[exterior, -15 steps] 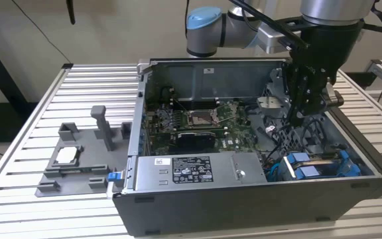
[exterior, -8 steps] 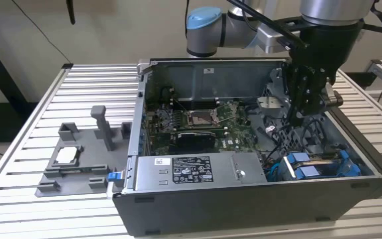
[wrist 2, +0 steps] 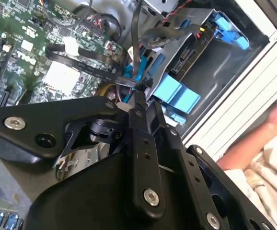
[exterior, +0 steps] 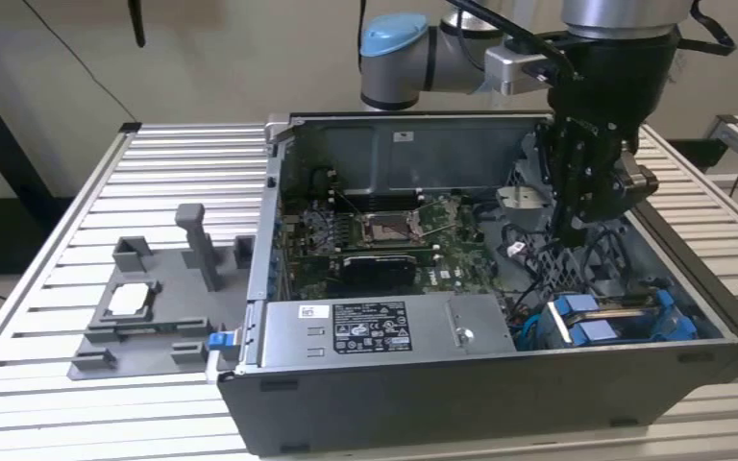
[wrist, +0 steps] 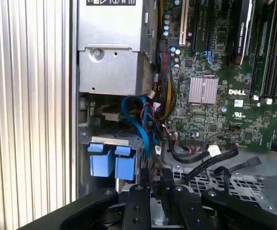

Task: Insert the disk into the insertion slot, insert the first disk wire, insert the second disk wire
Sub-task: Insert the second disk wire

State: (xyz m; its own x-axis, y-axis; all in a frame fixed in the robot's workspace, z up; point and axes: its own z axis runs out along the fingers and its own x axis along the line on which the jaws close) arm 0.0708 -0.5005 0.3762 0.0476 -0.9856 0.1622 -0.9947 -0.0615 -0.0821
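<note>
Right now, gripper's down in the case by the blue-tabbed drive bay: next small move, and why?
Probably a small shift to line up with a wire. The gripper sits slightly open among the wires just beside the bay. Whether it grips a wire I can't tell, so go slowly.

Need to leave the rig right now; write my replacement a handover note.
Gripper: inside the computer case, slightly open, near the insertion slot; whether it holds a wire I cannot tell.
Disk: appears seated in the slot, connector end showing.
Done: disk insertion, it seems.
Left: a wire is still to be plugged in; whether any other is, I cannot tell.
</note>
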